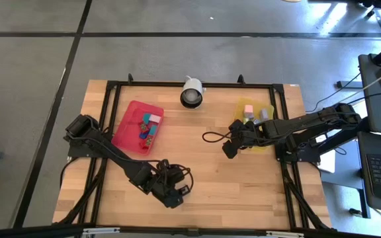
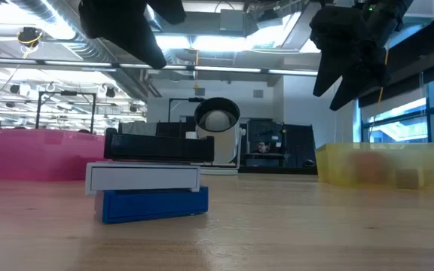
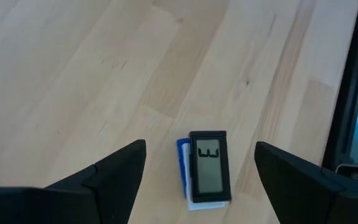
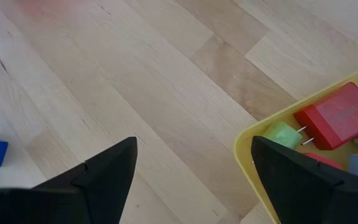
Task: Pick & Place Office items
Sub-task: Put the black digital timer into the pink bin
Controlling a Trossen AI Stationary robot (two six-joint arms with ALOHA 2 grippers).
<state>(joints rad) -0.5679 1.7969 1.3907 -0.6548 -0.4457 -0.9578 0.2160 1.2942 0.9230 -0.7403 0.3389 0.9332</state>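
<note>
A small stack (image 3: 207,171) stands on the wood near the table's near edge: a black piece with a grey, white-edged label on top, then a white piece, then a blue one (image 2: 153,203) at the bottom. My left gripper (image 3: 200,146) hangs open above it, one finger on either side and clear of it (image 2: 119,26). In the high view the left gripper (image 1: 172,192) partly hides the stack. My right gripper (image 4: 194,140) is open over bare wood, just beside the yellow tray's corner (image 4: 247,140) (image 1: 229,149). More coloured pieces lie in the red tray (image 1: 147,127) and the yellow tray (image 1: 249,112).
The red tray's rim (image 1: 126,118) sits left of centre and the yellow tray's rim (image 1: 240,106) right of centre. A white and black camera (image 1: 192,92) stands at the far edge. A black frame (image 1: 283,172) borders the table. Bare wood (image 1: 210,178) lies between the arms.
</note>
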